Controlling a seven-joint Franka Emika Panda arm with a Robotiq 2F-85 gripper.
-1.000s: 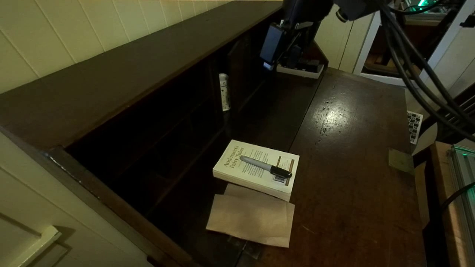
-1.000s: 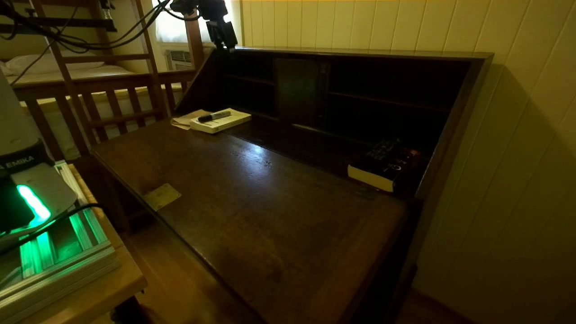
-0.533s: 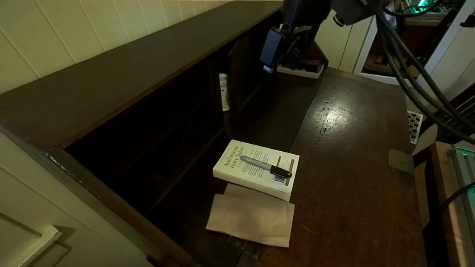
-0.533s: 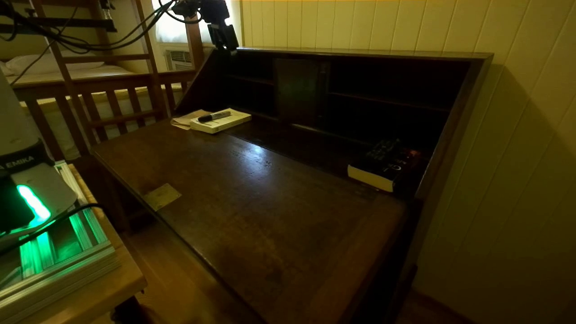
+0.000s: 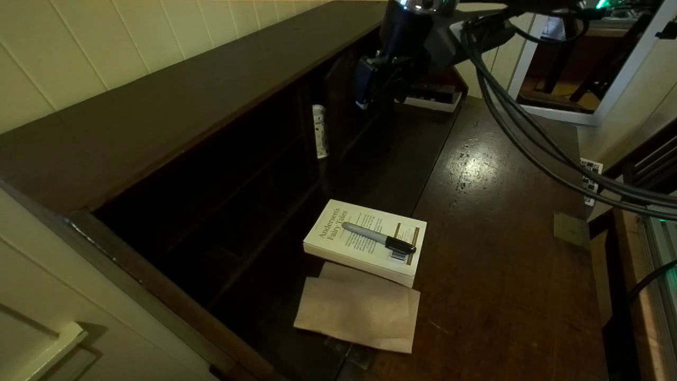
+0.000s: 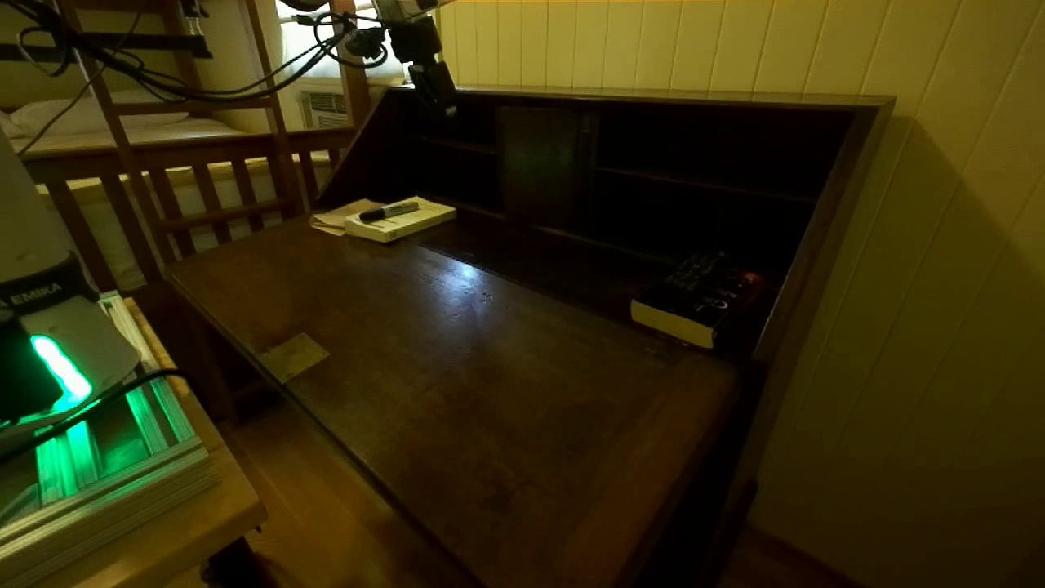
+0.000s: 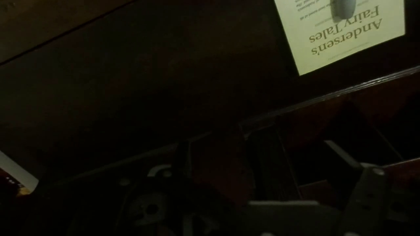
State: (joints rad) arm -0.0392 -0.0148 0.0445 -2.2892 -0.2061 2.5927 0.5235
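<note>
My gripper (image 5: 382,95) hangs high near the pigeonholes of a dark wooden desk (image 5: 497,254), its fingers apart with nothing between them. In the wrist view the gripper (image 7: 252,164) enters from the bottom, very dark, with the small compartments behind it. A cream book (image 5: 365,251), "Andersen's Fairy Tales", lies flat on the desk, well away from the gripper. On it rests a grey marker (image 5: 376,236) with a black cap. Brown paper (image 5: 359,312) lies beside the book. A thick black book (image 6: 690,306) sits at the desk's opposite end; only its corner (image 7: 19,172) shows in the wrist view.
A pale patterned cylinder (image 5: 320,131) stands in a pigeonhole. The desk's top ledge (image 5: 174,111) runs along the wall above the compartments, with a closed panel (image 6: 539,163) mid-way. Cables (image 5: 534,153) droop from the arm over the desk's front side.
The gripper has moved toward the pigeonholes and somewhat lower, turning slightly, and its cables have swung across. The book, marker, paper and black book have stayed put.
</note>
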